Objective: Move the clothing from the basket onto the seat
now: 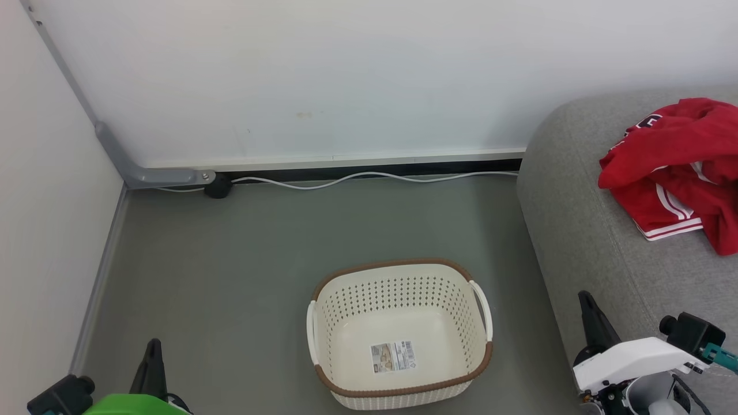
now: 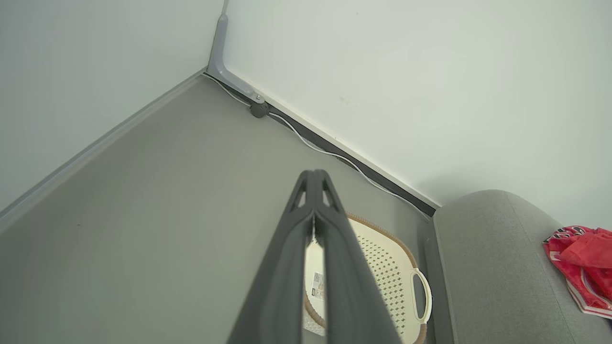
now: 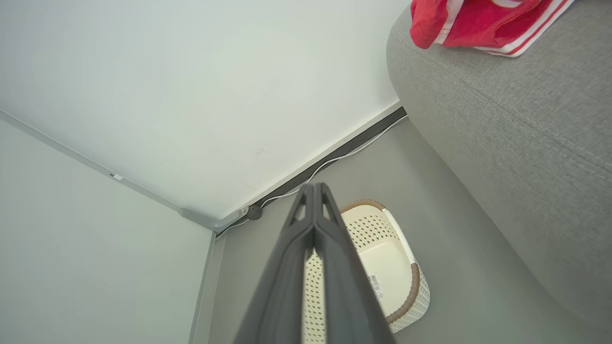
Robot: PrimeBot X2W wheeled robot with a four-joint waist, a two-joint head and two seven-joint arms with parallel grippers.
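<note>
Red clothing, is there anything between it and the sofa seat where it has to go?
Nothing visible. The red clothing already lies on the grey sofa, and the basket on the floor holds just its sticker label. The left gripper and right gripper are shut, empty.

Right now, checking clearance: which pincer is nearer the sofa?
The right pincer, white-armed, beside the grey sofa; the left pincer, green-armed, is beyond the basket.

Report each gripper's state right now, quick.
Left gripper, two long dark fingers: closed, tips pressed together, holding nothing.
Right gripper, two long dark fingers: closed, tips pressed together, holding nothing.
</note>
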